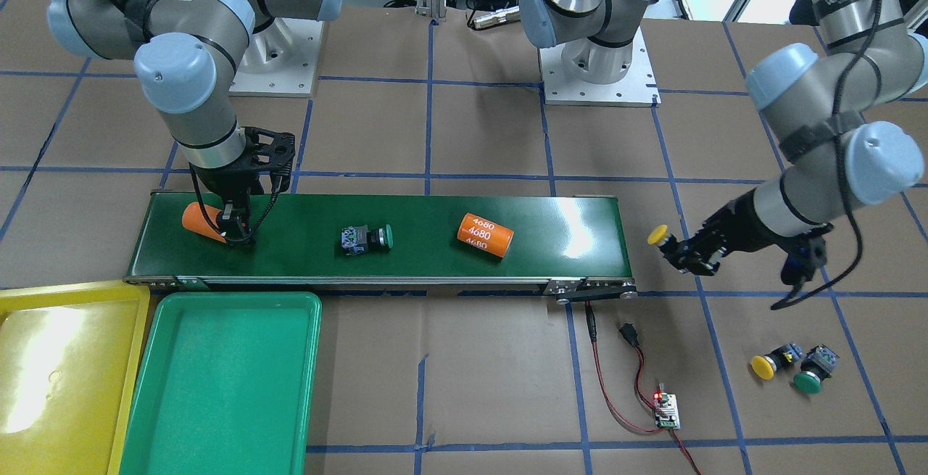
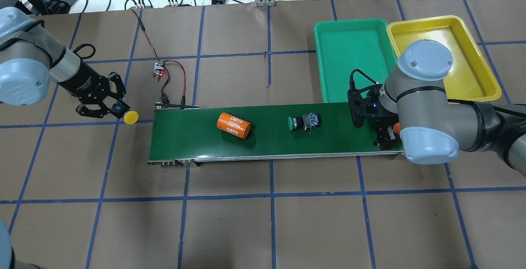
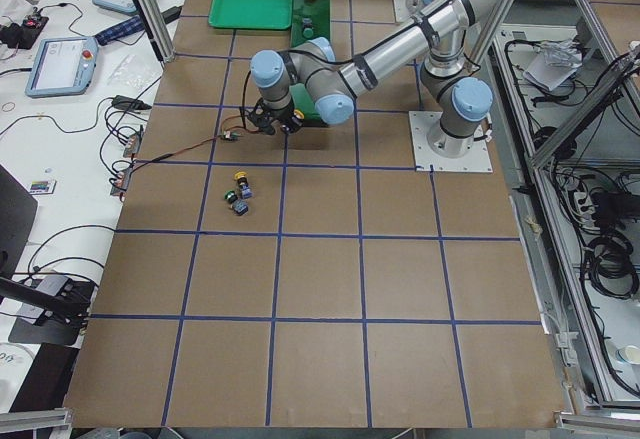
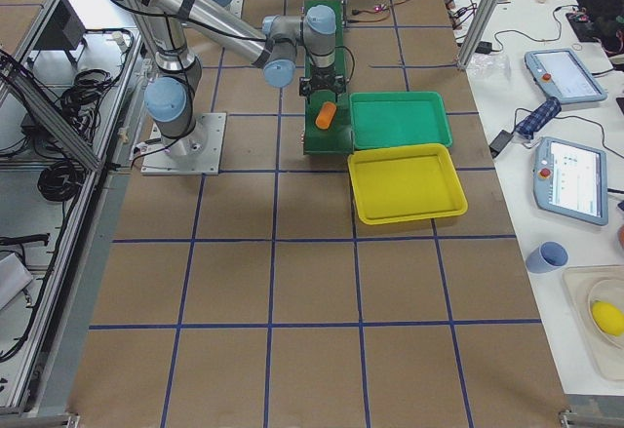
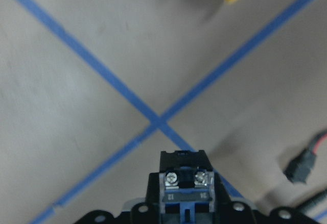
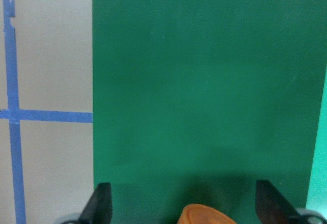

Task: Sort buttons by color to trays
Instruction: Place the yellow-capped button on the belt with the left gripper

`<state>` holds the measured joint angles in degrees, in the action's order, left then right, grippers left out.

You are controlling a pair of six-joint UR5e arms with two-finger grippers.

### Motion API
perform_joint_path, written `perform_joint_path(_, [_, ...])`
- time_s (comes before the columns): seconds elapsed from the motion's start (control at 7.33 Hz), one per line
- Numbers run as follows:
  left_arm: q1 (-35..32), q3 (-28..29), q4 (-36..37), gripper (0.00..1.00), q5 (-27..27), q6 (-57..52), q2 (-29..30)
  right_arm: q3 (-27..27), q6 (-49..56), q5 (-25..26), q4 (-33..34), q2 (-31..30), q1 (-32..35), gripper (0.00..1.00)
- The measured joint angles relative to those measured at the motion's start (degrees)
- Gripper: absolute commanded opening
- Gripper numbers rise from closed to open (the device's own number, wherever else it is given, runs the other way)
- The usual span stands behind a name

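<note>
My left gripper (image 1: 685,252) is shut on a yellow-capped button (image 1: 658,235) and holds it beside the belt's end; it also shows in the overhead view (image 2: 130,117). My right gripper (image 1: 236,233) is open, low over the other end of the belt, its fingers (image 6: 100,204) astride an orange cylinder (image 6: 206,215). A green button (image 1: 368,238) lies on its side mid-belt. A yellow button (image 1: 767,365) and a green button (image 1: 813,375) lie together on the table. The yellow tray (image 1: 65,359) and the green tray (image 1: 225,381) stand side by side, both bare.
The dark-green conveyor belt (image 1: 565,225) carries an orange cylinder marked "4680" (image 1: 484,235). A small circuit board (image 1: 665,411) with red and black wires lies near the belt's end. Blue tape lines grid the brown table.
</note>
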<state>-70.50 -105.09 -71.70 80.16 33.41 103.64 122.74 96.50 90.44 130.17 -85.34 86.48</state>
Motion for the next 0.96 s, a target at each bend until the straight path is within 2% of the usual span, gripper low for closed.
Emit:
perform_joint_path(0.27, [-8.64, -3.57, 0.27, 0.00, -0.01, 11.72, -3.76, 0.06, 0.00, 0.00, 0.00, 0.00, 0.00, 1.00])
perform_joint_path(0.41, [-11.03, -4.39, 0.37, 0.92, 0.01, 15.16, -4.07, 0.10, 0.00, 0.00, 0.00, 0.00, 0.00, 1.00])
perform_joint_path(0.55, [-12.36, -5.02, 0.78, 1.00, -0.07, 18.30, -3.49, 0.11, 0.00, 0.00, 0.00, 0.00, 0.00, 1.00])
perform_joint_path(0.96, [-12.85, -4.93, 2.80, 1.00, -0.23, 21.30, -4.02, 0.13, 0.00, 0.00, 0.00, 0.00, 0.00, 1.00])
